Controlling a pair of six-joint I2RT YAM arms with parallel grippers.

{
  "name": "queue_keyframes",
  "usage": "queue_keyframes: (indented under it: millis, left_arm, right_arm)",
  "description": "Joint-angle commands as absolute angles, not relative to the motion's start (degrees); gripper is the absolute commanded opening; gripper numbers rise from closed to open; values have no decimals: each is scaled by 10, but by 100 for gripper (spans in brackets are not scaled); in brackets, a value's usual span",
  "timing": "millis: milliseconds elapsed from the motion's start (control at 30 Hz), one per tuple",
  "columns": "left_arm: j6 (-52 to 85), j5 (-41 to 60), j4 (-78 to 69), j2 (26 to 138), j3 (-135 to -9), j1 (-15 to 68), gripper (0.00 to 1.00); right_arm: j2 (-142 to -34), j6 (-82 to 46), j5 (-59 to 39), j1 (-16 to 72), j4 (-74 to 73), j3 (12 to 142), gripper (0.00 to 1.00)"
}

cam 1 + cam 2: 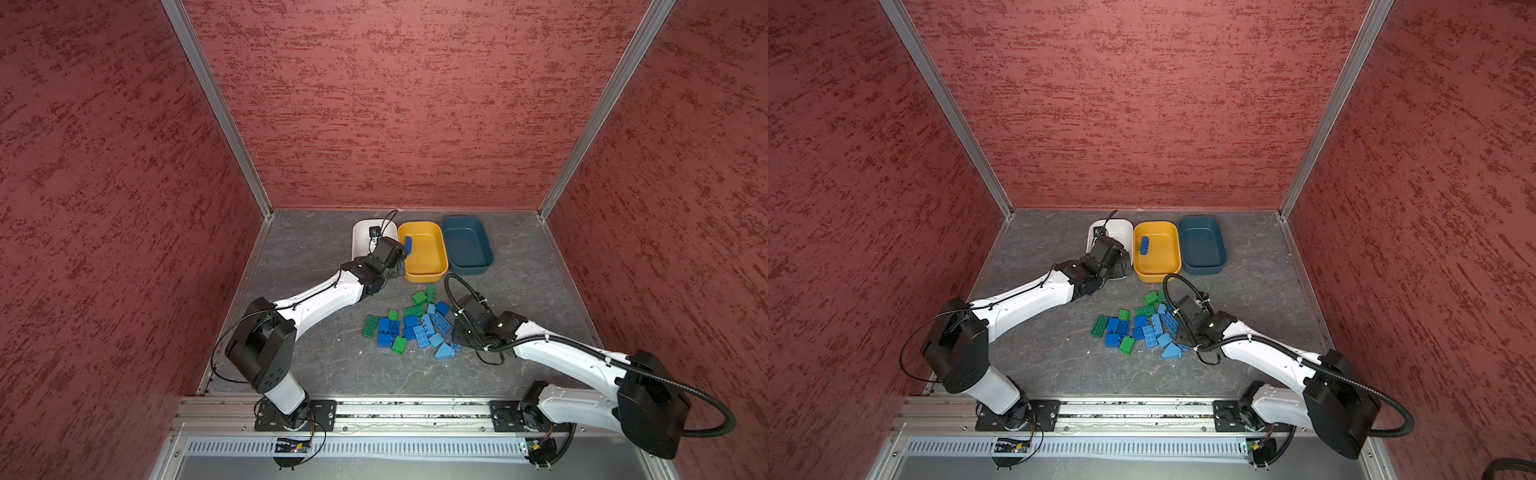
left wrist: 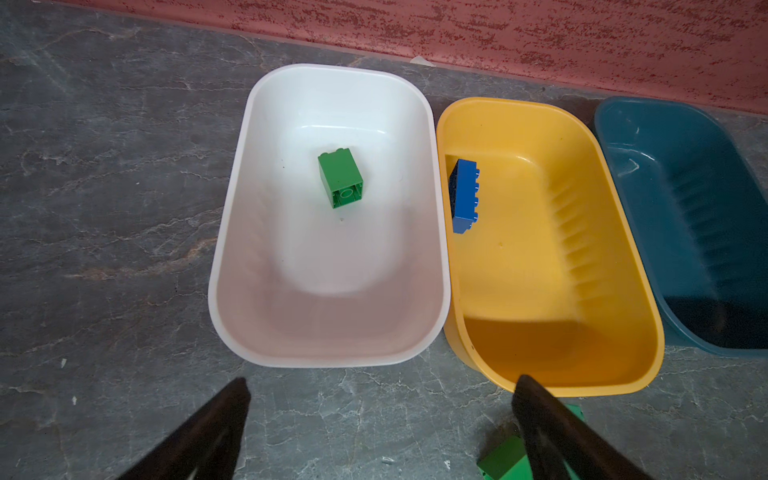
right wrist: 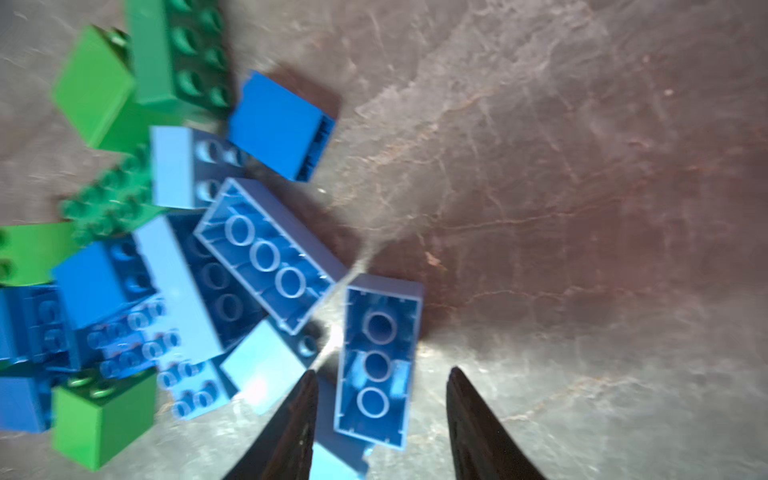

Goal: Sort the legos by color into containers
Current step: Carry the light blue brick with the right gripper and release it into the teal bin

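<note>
**Q:** Where does the sorting stand?

**Me:** Most of the legos (image 1: 415, 328) lie heaped on the surface (image 3: 582, 166), near the tubs. One green brick (image 2: 340, 178) is in the white tub (image 2: 232, 249) and one dark blue brick (image 2: 464, 195) is in the yellow tub (image 2: 623, 232). The teal tub (image 2: 685, 208) shows nothing in it.

**Q:** And your jaws?

**Me:** My left jaws are spread wide with nothing in them, in front of the white and yellow tubs. My right jaws are part open, one on each side of a light blue brick (image 3: 378, 361) at the edge of the heap. It lies hollow side up, and I see a gap on both sides, so nothing is gripped.

**Q:** How will it handle?

**Me:** I judge it light, hard and rigid, and it won't give under pressure. The smooth walls could slip or twist, so I'd pinch the two long flat sides at mid-length and stay clear of its neighbours.

**Q:** Any brand or lettering?

**Me:** None I can read. The wrist view is too blurred.
</note>
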State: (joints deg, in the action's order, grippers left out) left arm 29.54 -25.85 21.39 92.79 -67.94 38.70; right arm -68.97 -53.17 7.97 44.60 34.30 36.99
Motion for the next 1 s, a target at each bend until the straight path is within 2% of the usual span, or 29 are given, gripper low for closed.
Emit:
queue_keyframes:
  millis: [0, 133, 233, 400, 500, 600, 733, 833, 967]
  left_arm:
    - [294, -267, 220, 939, -690, 389, 99]
    - [295, -267, 221, 941, -689, 389, 99]
    - [294, -271, 227, 941, -691, 389, 99]
    - [292, -272, 220, 931, -682, 389, 99]
    - [293, -273, 226, 924, -681, 389, 99]
    - [289, -263, 229, 914, -678, 389, 99]
    - [276, -226, 207, 897, -655, 389, 99]
    - [274, -210, 209, 886, -648, 389, 99]
    - [266, -199, 205, 862, -629, 389, 99]
  right_arm:
    - [-707, -534, 82, 450, 329, 365, 54]
    - [-753, -520, 62, 452, 311, 367, 55]
    - [-780, -531, 74, 456, 326, 373, 52]
    - [-776, -491, 89, 460, 337, 383, 32]
    - [-751, -426, 132, 443, 359, 417, 25]
    - [-729, -346, 160, 390, 344, 462, 24]
    - [-751, -235, 125, 273, 193, 505, 26]
    - [-836, -161, 91, 202, 117, 561, 27]
    - [-970, -107, 21, 130, 103, 672, 27]
